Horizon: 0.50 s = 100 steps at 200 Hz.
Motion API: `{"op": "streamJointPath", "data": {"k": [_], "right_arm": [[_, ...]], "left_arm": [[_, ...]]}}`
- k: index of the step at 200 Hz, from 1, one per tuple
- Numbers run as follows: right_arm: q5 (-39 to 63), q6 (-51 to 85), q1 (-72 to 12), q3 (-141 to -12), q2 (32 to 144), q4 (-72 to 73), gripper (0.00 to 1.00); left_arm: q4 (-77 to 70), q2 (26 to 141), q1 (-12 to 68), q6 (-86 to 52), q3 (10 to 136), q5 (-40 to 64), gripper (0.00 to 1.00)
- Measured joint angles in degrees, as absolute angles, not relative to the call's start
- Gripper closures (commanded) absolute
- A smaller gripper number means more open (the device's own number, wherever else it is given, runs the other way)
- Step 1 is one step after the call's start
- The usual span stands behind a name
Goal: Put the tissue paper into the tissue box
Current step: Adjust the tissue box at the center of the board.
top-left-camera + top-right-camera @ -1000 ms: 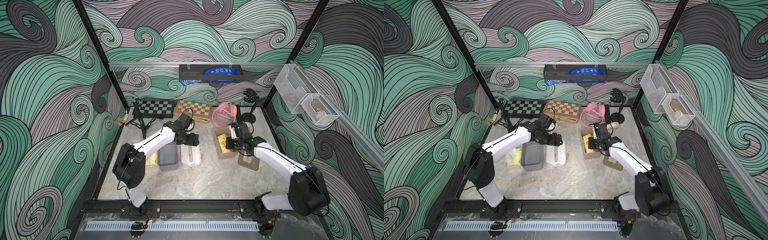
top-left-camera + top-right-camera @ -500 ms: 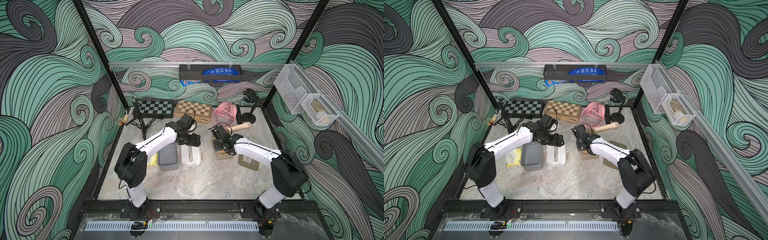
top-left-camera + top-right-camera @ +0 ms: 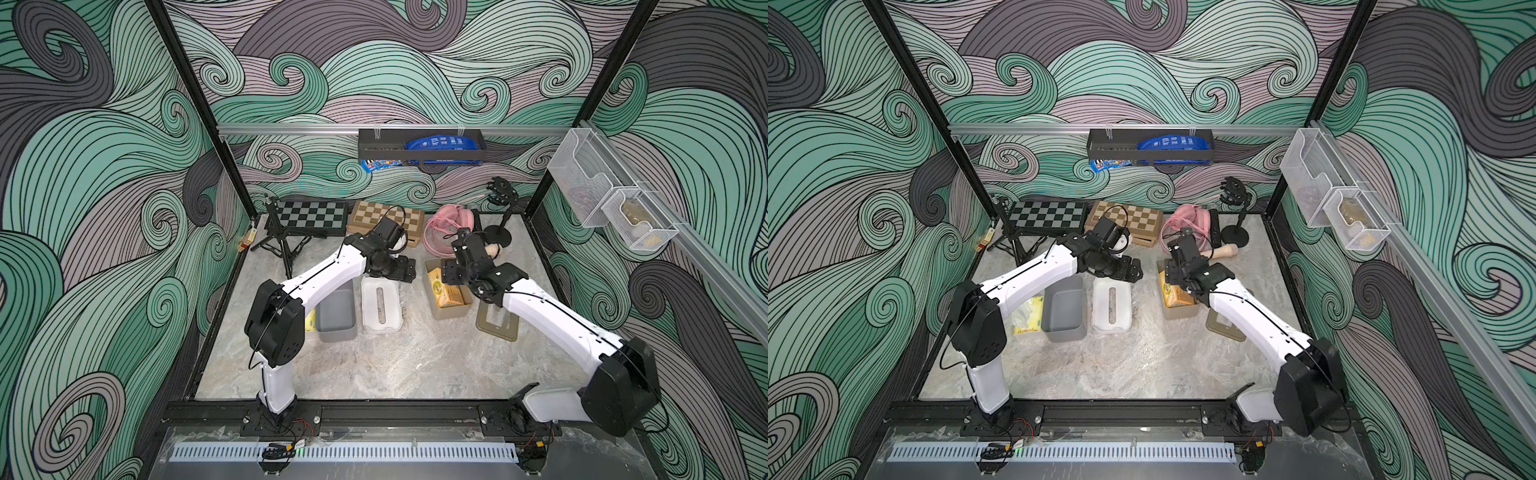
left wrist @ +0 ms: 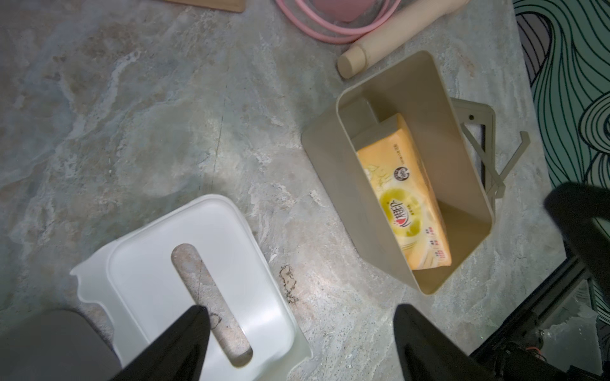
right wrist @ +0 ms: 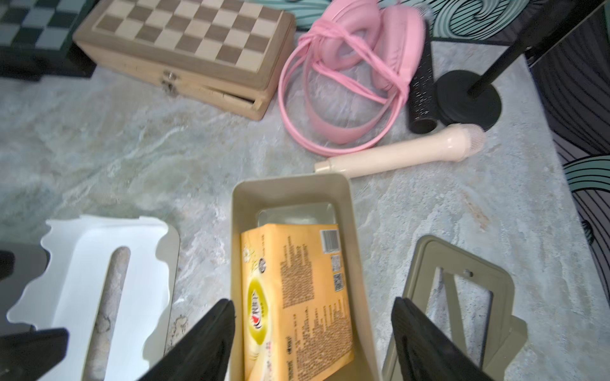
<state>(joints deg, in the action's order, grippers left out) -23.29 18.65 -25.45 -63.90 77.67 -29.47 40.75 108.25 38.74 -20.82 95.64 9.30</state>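
The yellow tissue paper pack (image 5: 297,290) lies slanted inside the open beige tissue box (image 5: 290,183), leaning on one long wall; both top views show the pack (image 3: 446,289) (image 3: 1177,297) in it too. My right gripper (image 5: 312,301) hangs open just above the box, its fingers straddling the pack without touching it. The box's beige lid (image 5: 462,260) lies flat on the table beside it. My left gripper (image 4: 298,310) is open and holds nothing, above the far end of a white slotted lid (image 4: 165,264).
A grey bin (image 3: 336,309) stands next to the white lid, with another yellow pack (image 3: 1027,316) at its left. A cream microphone (image 5: 402,153), pink headphones (image 5: 346,66), a wooden chess box (image 5: 198,43) and a black stand lie behind the tissue box.
My right gripper has gone from shut to open and moved up above the tissue pack, which still rests in the beige box. The left arm has moved a little sideways and up.
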Motion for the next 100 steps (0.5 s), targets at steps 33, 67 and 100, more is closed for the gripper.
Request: {"op": "streamJointPath", "data": {"k": [33, 67, 100], "right_arm": [[-19.05, 16.34, -17.34, -62.96, 78.94, -29.28, 0.24], [-10.81, 15.59, -9.10, -58.41, 82.02, -27.97, 0.30], [-0.67, 17.34, -5.28, -54.13, 83.68, -24.12, 0.47]], "left_arm": [[44.03, 115.20, 42.52, -18.57, 107.02, 8.45, 0.11], [47.11, 121.60, 47.24, -17.04, 118.43, 7.09, 0.12], [48.51, 122.08, 50.30, -17.10, 118.50, 6.33, 0.13]]}}
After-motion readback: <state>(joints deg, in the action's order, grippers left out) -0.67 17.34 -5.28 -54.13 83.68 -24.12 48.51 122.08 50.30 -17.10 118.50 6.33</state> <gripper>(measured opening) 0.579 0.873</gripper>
